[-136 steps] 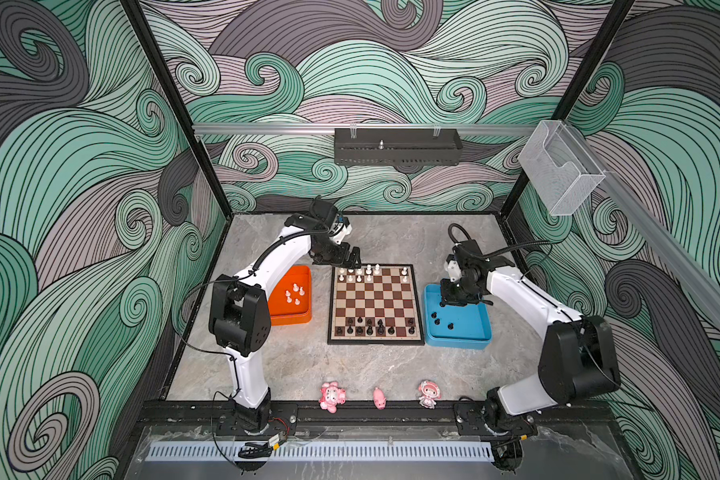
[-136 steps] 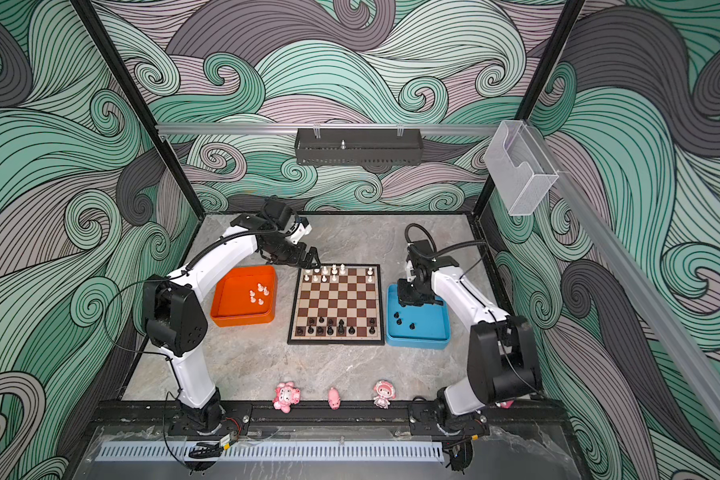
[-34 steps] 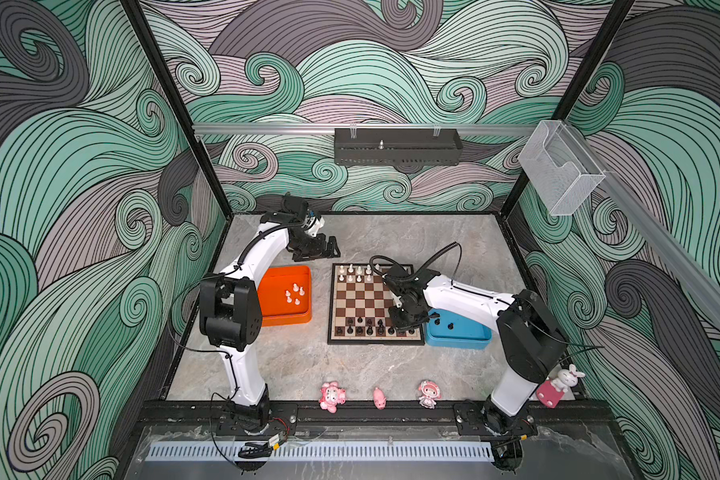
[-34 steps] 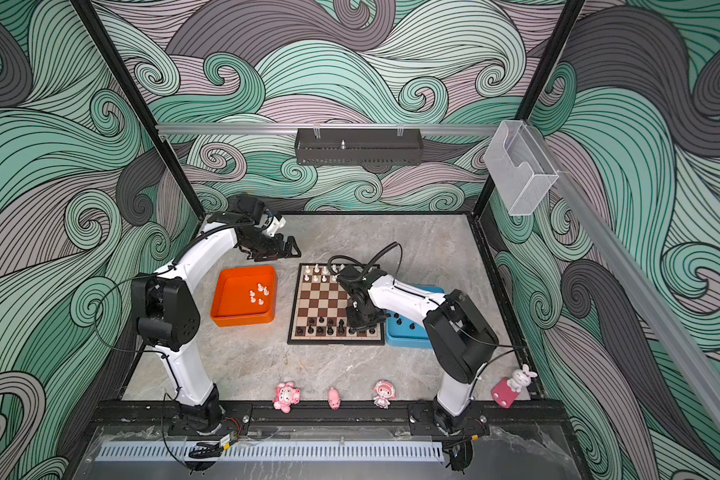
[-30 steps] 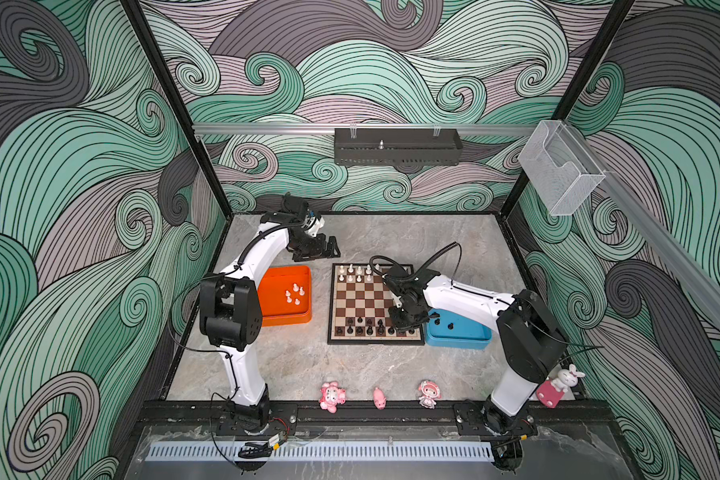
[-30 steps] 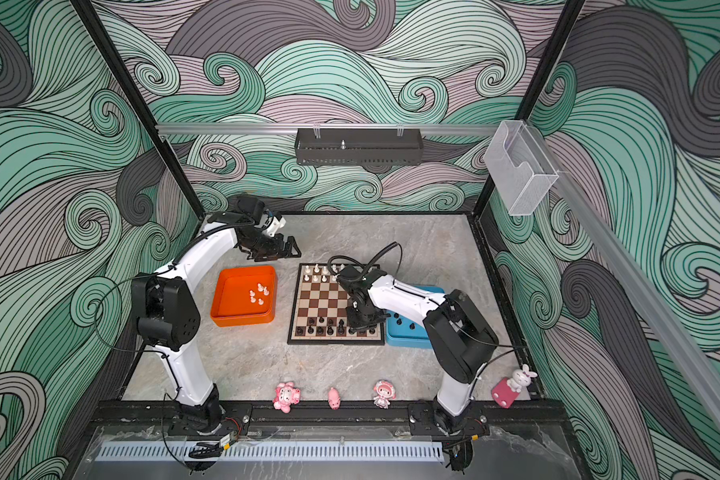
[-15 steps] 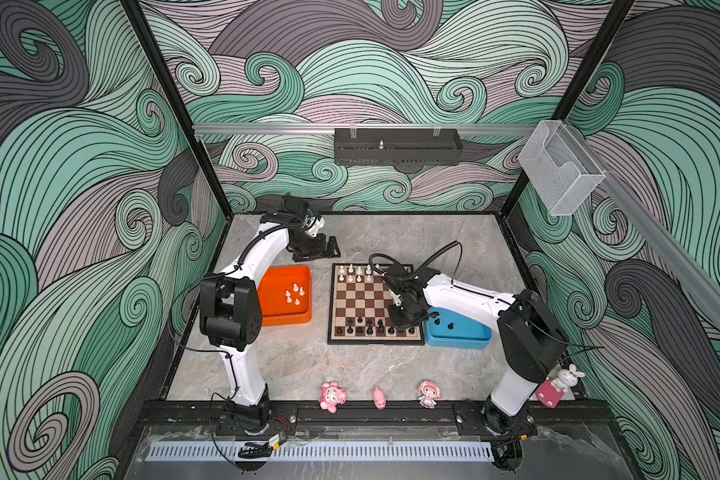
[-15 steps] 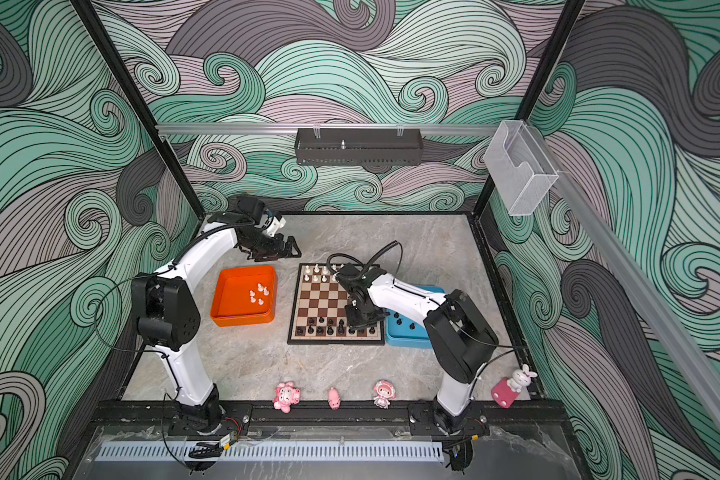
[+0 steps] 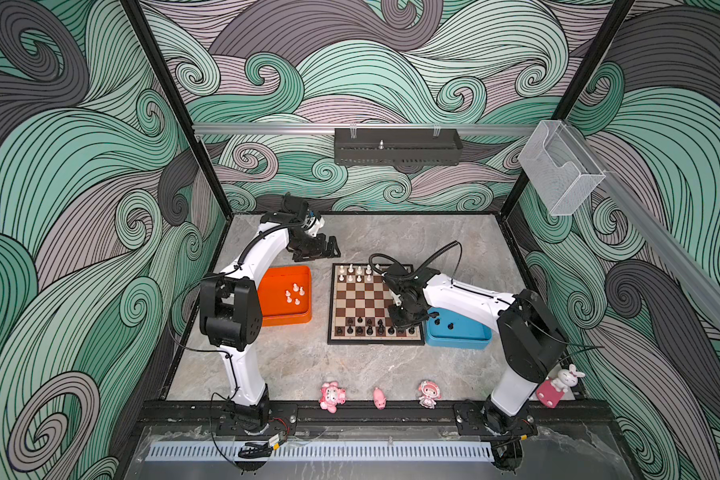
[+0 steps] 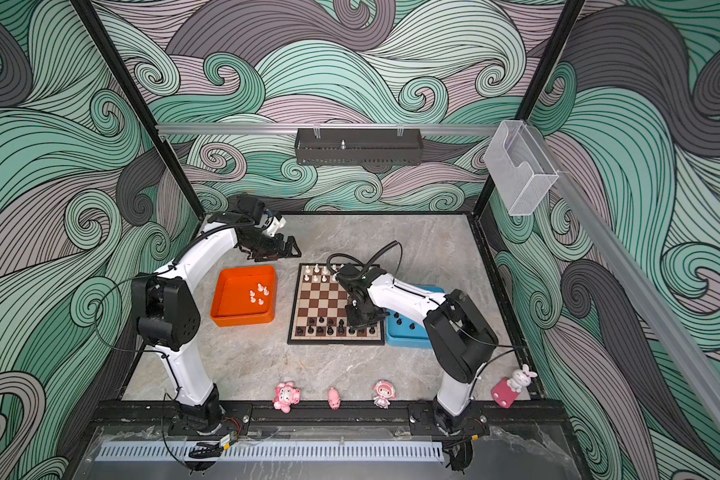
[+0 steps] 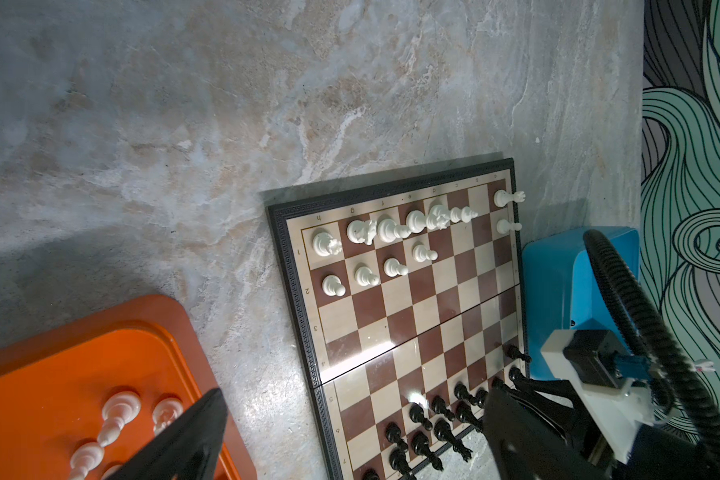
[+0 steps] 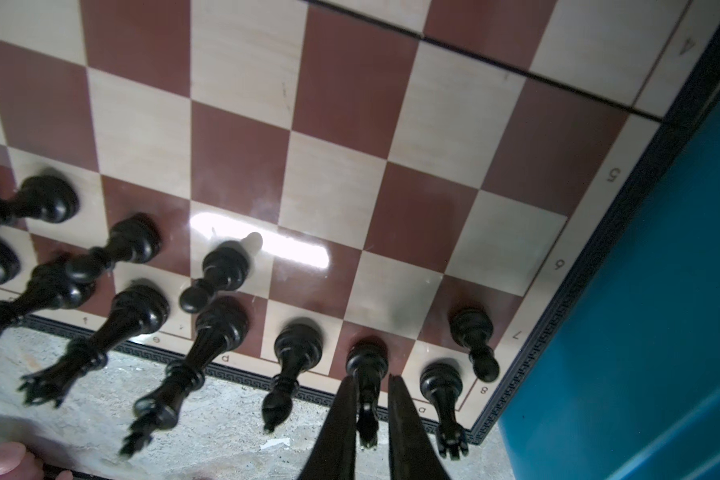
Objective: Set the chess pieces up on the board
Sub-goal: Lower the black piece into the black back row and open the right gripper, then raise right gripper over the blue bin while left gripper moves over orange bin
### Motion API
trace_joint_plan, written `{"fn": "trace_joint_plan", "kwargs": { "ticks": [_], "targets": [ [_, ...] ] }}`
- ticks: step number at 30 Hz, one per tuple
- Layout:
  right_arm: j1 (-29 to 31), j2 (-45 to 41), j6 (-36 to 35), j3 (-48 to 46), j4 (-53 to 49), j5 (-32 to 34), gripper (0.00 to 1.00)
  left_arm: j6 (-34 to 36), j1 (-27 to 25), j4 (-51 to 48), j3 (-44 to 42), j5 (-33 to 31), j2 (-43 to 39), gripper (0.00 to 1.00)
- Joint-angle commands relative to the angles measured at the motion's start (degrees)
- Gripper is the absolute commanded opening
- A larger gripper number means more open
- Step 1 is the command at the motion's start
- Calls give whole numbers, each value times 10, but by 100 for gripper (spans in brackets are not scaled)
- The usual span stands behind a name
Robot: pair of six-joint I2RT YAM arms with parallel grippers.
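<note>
Black border, brown and cream squares: the board (image 9: 374, 302) lies between the orange tray (image 9: 276, 279) and the blue tray (image 9: 463, 337). White chess pieces (image 9: 356, 272) stand on its 2 far rows, black chess pieces (image 9: 368, 329) on its 2 near rows. Your right gripper (image 12: 371, 384) brackets a black piece (image 12: 366, 357) beside the corner rook (image 12: 441, 382), jaws nearly together. Cannot tell if they pinch. Your left gripper (image 9: 321, 252) hangs spread wide and empty over bare table (image 9: 391, 237) beyond the orange tray.

Rank numerals 5–8 on board (image 12: 350, 91)
</note>
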Motion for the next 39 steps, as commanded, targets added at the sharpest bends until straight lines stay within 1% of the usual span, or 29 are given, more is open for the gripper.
{"fn": "trace_joint_plan", "kwargs": {
  "ticks": [1, 6, 12, 16, 19, 22, 23, 25, 28, 30, 31, 32, 35, 39],
  "targets": [
    [4, -1, 7, 2, -11, 9, 18, -1, 4, 0, 3, 9, 9, 99],
    [4, -5, 6, 2, -11, 6, 22, -2, 4, 0, 3, 9, 10, 99],
    [4, -17, 7, 7, -15, 2, 34, -2, 4, 1, 3, 9, 10, 99],
    [4, -35, 5, 24, -36, 14, 36, -4, 4, 1, 4, 6, 9, 99],
    [2, -54, 0, 42, -50, 23, 39, -10, 4, -1, 5, -5, 9, 99],
    [-6, -71, -11, 65, -68, 33, 42, -26, 5, -9, 11, -33, 6, 98],
    [-14, -79, -16, 71, -69, 34, 44, -33, 6, -15, 15, -46, 5, 99],
    [-36, -93, -26, 80, -69, 27, 53, -47, 10, -34, 23, -75, 0, 99],
    [-77, -106, -57, 95, -58, 20, 78, -79, 26, -59, 23, -129, -14, 99],
    [-108, -114, -68, 105, -47, 27, 92, -94, 44, -84, 22, -158, -23, 99],
    [-123, -117, -70, 107, -41, 26, 96, -100, 51, -94, 19, -170, -26, 98],
    [-141, -121, -71, 107, -32, 20, 99, -107, 60, -104, 15, -185, -30, 99],
    [-185, -132, -73, 100, -10, -1, 99, -113, 84, -116, -14, -196, -39, 99],
    [-221, -136, -89, 81, 5, -21, 99, -112, 90, -121, -43, -221, -38, 97]
  ]
}}
